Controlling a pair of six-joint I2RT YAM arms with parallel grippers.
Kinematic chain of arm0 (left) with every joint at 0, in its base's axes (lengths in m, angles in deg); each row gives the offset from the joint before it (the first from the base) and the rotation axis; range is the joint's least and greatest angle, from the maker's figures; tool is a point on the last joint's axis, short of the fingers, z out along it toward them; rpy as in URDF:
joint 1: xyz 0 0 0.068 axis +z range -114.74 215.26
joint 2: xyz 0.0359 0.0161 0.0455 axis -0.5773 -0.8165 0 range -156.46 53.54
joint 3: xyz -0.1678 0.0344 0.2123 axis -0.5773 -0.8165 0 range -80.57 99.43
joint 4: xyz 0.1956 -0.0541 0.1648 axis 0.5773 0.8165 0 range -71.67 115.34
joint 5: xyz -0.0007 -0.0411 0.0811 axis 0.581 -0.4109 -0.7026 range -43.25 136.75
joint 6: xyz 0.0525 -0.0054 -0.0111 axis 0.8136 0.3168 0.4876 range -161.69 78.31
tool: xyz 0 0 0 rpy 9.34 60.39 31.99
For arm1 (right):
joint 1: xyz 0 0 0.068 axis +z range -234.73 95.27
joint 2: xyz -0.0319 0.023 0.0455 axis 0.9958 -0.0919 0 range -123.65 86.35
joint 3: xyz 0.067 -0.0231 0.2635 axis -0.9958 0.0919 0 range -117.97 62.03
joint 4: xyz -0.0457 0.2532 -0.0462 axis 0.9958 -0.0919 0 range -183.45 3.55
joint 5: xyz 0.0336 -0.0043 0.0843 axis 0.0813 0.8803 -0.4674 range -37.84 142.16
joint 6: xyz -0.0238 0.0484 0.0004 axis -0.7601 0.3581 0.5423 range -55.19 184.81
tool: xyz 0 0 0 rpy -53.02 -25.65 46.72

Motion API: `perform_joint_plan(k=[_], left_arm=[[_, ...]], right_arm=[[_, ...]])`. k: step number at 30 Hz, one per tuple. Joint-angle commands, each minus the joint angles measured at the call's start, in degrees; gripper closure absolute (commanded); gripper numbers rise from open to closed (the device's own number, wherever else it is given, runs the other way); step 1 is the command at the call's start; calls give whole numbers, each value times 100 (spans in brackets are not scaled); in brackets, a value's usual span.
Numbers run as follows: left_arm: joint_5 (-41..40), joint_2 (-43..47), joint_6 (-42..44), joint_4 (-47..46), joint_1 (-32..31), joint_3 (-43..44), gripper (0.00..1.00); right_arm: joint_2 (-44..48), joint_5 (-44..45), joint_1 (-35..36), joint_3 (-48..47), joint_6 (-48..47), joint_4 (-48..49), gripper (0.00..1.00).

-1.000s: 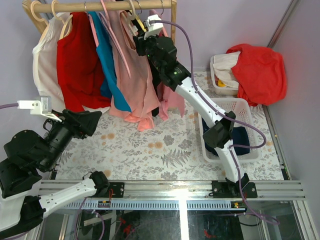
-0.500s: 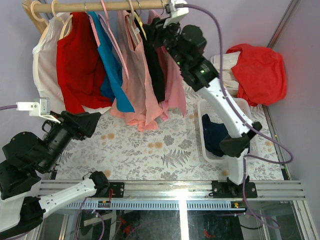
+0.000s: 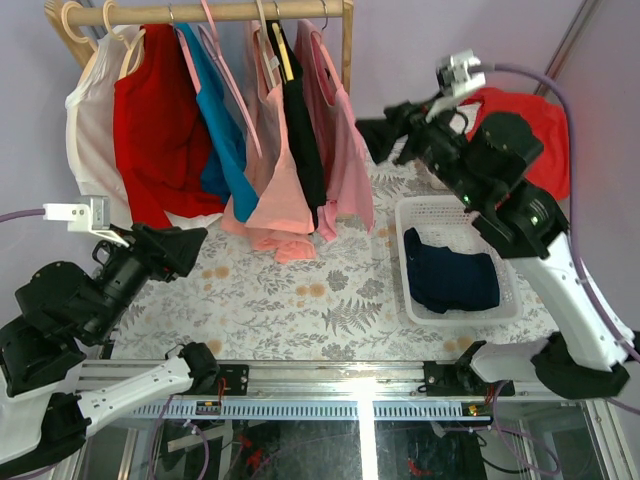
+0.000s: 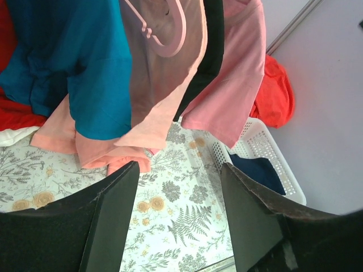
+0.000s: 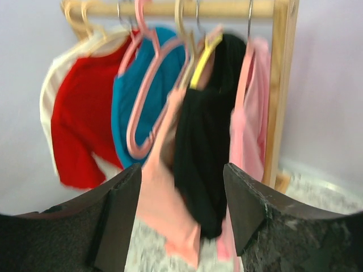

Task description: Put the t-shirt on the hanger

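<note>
1. The right pincer hangs in the air with its fingers spread wide and nothing between them. Its own wrist view shows only open space from one pad to the other.
2. The t-shirt hangs straight ahead of the right pincer, well apart from it, on the wooden rail. A black garment touches the t-shirt on its right and a blue top hangs on its left.
3. The hanger hooks over the rail above and ahead of this pincer, just beside a yellow hanger. The salmon cloth runs up to it, but the blur hides how the cloth sits on the hanger's arms.
4. From above, a pale pink top is the garment nearest the right pincer, and it hangs between the pincer and the t-shirt.
5. The left pincer sits high over the flowered table, its fingers also apart and empty.
6. In the left wrist view the t-shirt's hem hangs ahead of and above the left pincer, not touching it. A thin pink hanger dangles in front of the cloth.
7. A white basket holding navy cloth lies below the right pincer, nearer the arm's base.
</note>
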Motion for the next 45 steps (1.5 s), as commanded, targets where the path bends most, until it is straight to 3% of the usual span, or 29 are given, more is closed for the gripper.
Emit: perform_joint_plan(k=[1, 6, 15, 21, 23, 25, 30, 34, 45], left_arm=[[28, -158, 52, 172, 42, 100, 40], [155, -148, -26, 103, 42, -155, 39], [409, 73, -211, 137, 41, -667, 37], [383, 391, -368, 351, 42, -919, 33], [345, 559, -413, 379, 40, -1015, 22], [297, 662, -444, 455, 42, -1025, 19], [243, 848, -432, 514, 42, -1121, 0], [238, 842, -415, 584, 41, -1087, 0], [284, 816, -404, 389, 42, -1342, 0]], right_arm=[[794, -289, 46, 1357, 459, -535, 32], [1638, -185, 37, 2895, 618, -749, 29], [2125, -214, 35, 3978, 854, -1008, 26], [2078, -310, 37, 4224, 904, -1076, 21], [2026, -334, 35, 4272, 914, -1076, 19], [1944, -349, 37, 4266, 926, -1091, 17], [1828, -403, 34, 4223, 1003, -1104, 7], [1894, -413, 37, 4364, 1091, -1020, 1], [2116, -320, 34, 4516, 1088, -1165, 1]])
